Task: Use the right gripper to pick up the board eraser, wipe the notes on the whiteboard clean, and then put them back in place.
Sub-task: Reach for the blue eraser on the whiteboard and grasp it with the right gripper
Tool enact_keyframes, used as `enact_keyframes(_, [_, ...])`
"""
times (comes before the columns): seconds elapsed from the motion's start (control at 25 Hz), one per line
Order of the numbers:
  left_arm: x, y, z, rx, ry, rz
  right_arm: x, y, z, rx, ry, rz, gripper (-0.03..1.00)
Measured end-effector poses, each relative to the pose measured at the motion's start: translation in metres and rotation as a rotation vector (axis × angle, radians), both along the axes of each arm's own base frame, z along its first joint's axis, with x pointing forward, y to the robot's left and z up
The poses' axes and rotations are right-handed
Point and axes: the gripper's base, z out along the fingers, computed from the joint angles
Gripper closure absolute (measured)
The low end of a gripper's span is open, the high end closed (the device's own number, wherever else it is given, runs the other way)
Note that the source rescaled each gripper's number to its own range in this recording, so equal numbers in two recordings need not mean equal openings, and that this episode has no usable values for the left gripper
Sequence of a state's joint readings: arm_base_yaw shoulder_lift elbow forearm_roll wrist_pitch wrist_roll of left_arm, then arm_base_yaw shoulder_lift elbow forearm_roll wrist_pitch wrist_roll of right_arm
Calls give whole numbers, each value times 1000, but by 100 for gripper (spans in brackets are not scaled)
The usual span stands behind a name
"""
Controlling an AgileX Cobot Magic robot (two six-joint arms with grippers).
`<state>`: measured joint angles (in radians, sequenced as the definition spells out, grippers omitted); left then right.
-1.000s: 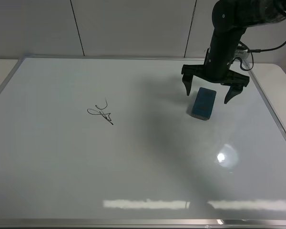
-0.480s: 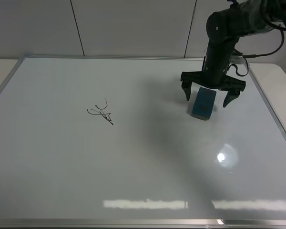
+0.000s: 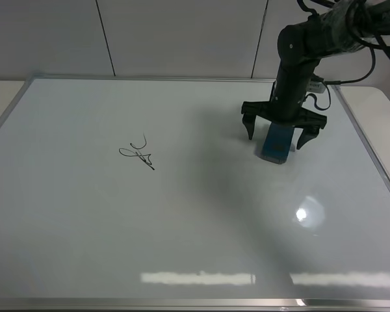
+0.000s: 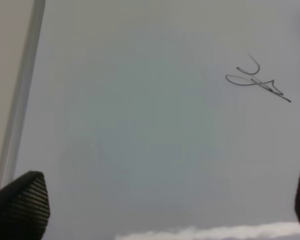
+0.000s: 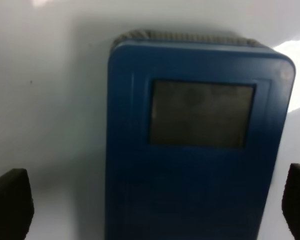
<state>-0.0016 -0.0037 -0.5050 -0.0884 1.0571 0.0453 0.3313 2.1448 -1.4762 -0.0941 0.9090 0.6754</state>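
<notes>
Board eraser (image 3: 275, 149) lies btwn wide-spread fingers of right hand (image 3: 276, 140), ungripped; arm vertical above.

This looks like a robotics lab or test room with an office finish. A cable-wrapped robot arm (image 3: 298, 58) reaches in from two o'clock over a silver-framed whiteboard (image 3: 195, 221) lying flat on a pale table (image 3: 380, 107). Plain grey wall panels (image 3: 182, 36) with dark seams run along twelve o'clock.

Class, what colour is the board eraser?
The board eraser is blue with a dark grey patch; clearest in the right wrist view.
</notes>
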Motion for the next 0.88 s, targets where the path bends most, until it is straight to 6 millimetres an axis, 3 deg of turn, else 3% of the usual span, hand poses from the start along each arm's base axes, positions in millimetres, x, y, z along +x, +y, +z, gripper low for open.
enact_keyframes(0.4, [0,0,0,0,0,0,0,0,-1,5,3,-4,-3])
enact_keyframes(0.44, [0,0,0,0,0,0,0,1,-1,8,4,-8,1])
enact_keyframes(0.52, [0,0,0,0,0,0,0,1,-1,14,5,-19,27])
enact_keyframes(0.56, [0,0,0,0,0,0,-1,1,-1,18,8,-25,53])
enact_keyframes(0.6, [0,0,0,0,0,0,-1,2,-1,23,10,-31,86])
enact_keyframes(0.64, [0,0,0,0,0,0,-1,2,-1,30,13,-39,97])
enact_keyframes(0.88, [0,0,0,0,0,0,-3,1,-1,19,31,-39,97])
